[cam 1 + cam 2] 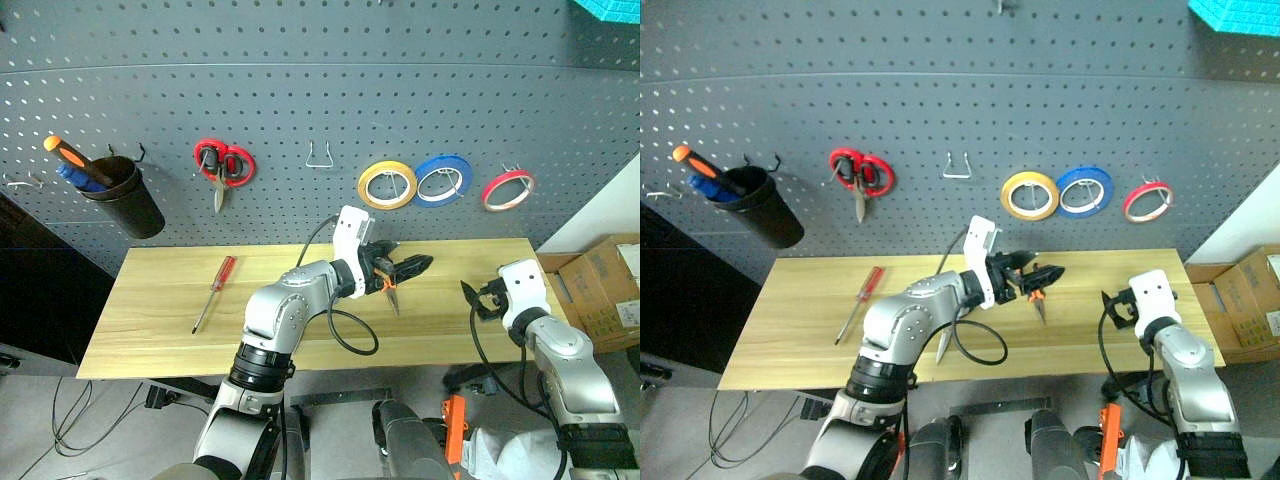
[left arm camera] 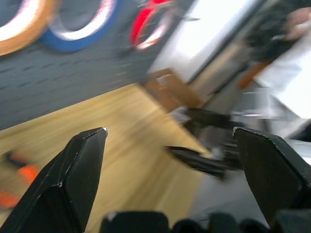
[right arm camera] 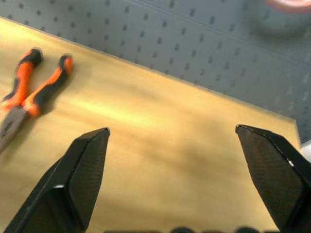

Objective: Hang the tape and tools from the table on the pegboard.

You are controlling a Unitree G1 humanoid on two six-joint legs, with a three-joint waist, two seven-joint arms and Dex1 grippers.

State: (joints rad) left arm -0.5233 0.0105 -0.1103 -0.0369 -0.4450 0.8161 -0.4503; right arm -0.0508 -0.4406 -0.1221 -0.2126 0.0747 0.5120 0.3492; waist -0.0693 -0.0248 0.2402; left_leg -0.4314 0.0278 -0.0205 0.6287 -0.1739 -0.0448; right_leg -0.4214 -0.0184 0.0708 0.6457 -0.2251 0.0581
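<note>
1. Pegboard (image 1: 300, 90): red tape (image 1: 508, 189) hangs on a hook at far right, just beside blue roll (image 1: 444, 179); yellow roll (image 1: 387, 185) next along; red-handled scissors (image 1: 223, 166) hang left of centre; dark cup (image 1: 125, 197) at left w/ an orange-handled tool in it.
2. Table (image 1: 150, 330): red-handled screwdriver (image 1: 214, 292) lies flat on left part, tip toward front edge; orange-and-black pliers (image 3: 30, 92) lie flat near centre, partly hidden under left gripper in head views.
3. Left gripper (image 1: 402, 268): over table centre, above pliers; jaws spread wide, nothing btwn them.
4. Right gripper (image 1: 478, 300): at right end of table, near front edge; jaws wide apart, empty; well apart from pliers.
</note>
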